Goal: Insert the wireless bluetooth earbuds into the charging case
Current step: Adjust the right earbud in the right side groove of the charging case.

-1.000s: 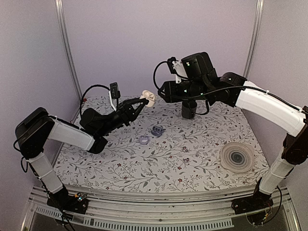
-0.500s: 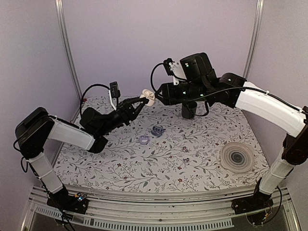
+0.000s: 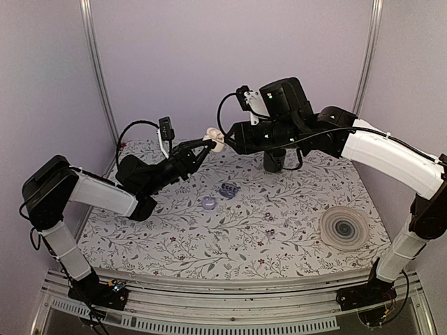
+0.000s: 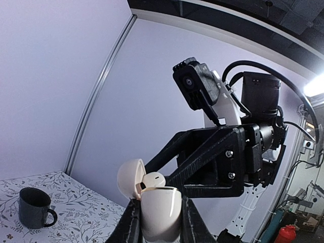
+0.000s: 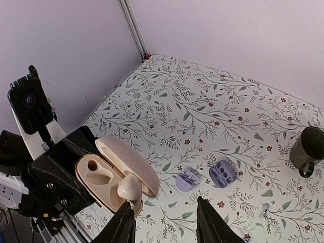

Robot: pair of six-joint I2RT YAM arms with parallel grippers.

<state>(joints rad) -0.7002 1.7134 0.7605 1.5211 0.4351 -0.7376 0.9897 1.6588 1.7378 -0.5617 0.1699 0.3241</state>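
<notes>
Cream charging case (image 4: 160, 205), lid open, sits pinched between the left jaws (image 4: 160, 228); right jaws (image 5: 163, 202) spread close by it.

smooth cream plastic charging case (image 4: 161, 210), matt floral tablecloth (image 3: 279, 223), glossy dark mug (image 4: 34, 207).

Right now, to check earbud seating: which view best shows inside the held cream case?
Right wrist: it looks into the open case, showing an empty socket and the earbud beside it. Left wrist shows only its outside, the earbud peeking over the rim. Top view shows it small, side-on.
</notes>
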